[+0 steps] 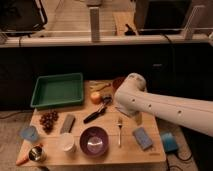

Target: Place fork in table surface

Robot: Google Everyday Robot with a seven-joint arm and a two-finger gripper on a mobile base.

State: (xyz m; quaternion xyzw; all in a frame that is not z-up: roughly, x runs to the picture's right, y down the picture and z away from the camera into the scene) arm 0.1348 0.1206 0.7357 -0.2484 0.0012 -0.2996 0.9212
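Wooden slats, light tan: table surface carries the tray, bowls and loose items. Next in size, the white arm reaches in from the right, and its rounded end hangs over the back-right part of the table. The gripper is tucked under that end, so its tips are not separately visible. Jaws spread wide, pinching nothing. The arm is above and behind the fork and not in contact with it. Green tray sits at back left, walls raised, nothing seen inside. It keeps to its own corner and leaves the centre wood bare for loose items. Purple bowl stands front centre, upright. Blue sponge lies flat, front right. Black-handled utensil lies on a diagonal between tray and arm. Grapes are left of centre, and a white cup stands just beside the bowl. Fork lies flat on bare wood between bowl and sponge, touching neither. Its handle runs front to back and nothing holds it. Judgement: the fork already rests on the table surface rather than in the tray or bowl, so the placement looks complete. The gap on both sides suggests a spot chosen to avoid knocking its neighbours. What remains is for the arm to clear without sweeping the utensil or the sponge.
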